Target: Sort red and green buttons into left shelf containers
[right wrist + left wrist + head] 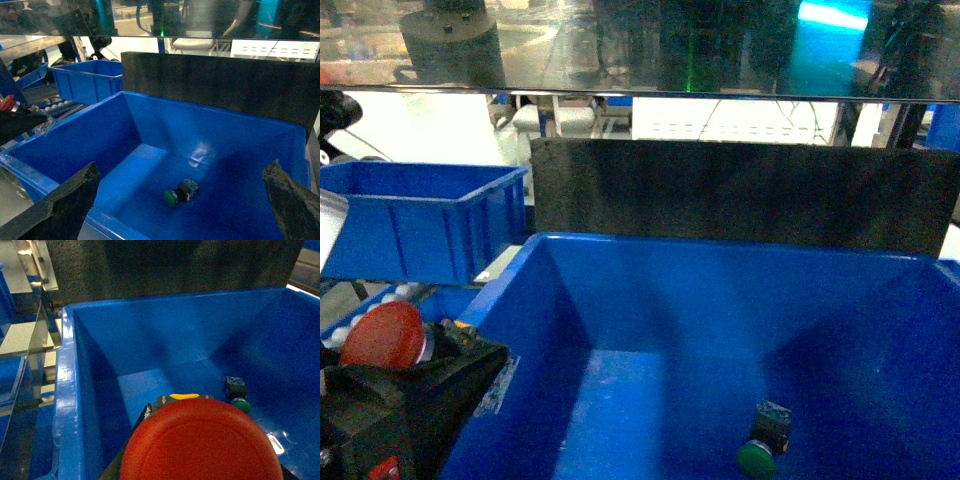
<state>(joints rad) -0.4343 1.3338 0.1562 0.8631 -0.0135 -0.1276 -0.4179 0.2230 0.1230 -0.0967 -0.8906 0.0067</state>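
Behind everything stands a dark board, with glass and bright reflections above it. From the head camera, a large blue bin fills the foreground; the green button lies on its side on the bin floor, toward the right. A second blue bin sits farther back on the left. At lower left, the left hand is clamped on the red button, over the big bin's left side.

From the left wrist, the red cap fills the lower frame above the bin, the green button lying beyond it.

From the right wrist, two dark fingers stand wide apart over the bin's near rim, holding nothing; the green button lies between them on the floor.
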